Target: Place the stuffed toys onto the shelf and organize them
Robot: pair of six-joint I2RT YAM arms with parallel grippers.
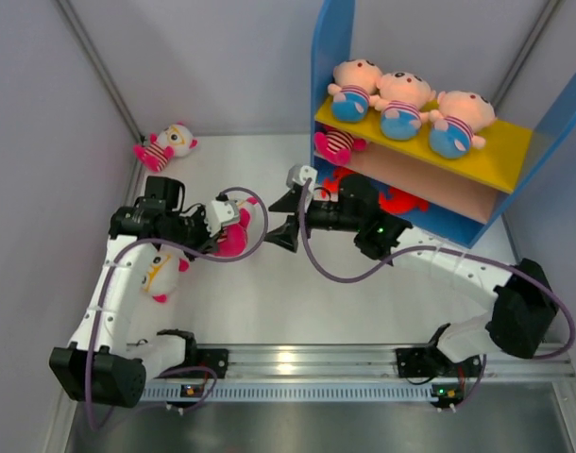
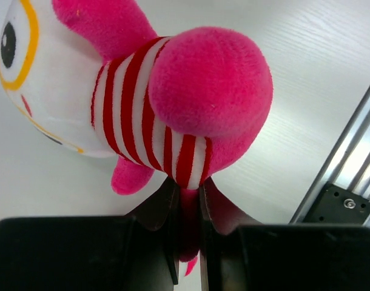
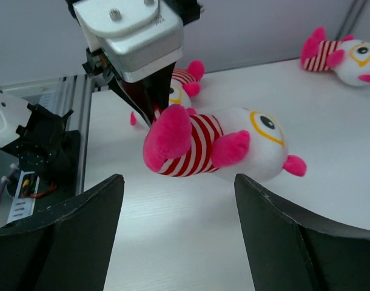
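Observation:
My left gripper (image 1: 220,223) is shut on the pink leg of a white-faced striped doll (image 1: 237,232) and holds it above the table; the grip shows in the left wrist view (image 2: 188,203), with the doll (image 2: 142,103) above it. My right gripper (image 1: 278,219) is open and empty, facing that doll from the right. In the right wrist view the doll (image 3: 209,145) hangs just beyond my open gripper (image 3: 179,209). The shelf (image 1: 500,159) stands at the back right. Three peach dolls (image 1: 401,102) lie on its yellow top board. A striped doll (image 1: 337,143) lies on the middle board and a red fish (image 1: 401,199) on the base.
Another striped doll (image 1: 165,144) lies at the far left by the wall, also seen in the right wrist view (image 3: 346,51). One more striped doll (image 1: 161,274) lies under my left arm. Grey walls close in the left and back. An aluminium rail (image 1: 307,360) runs along the near edge.

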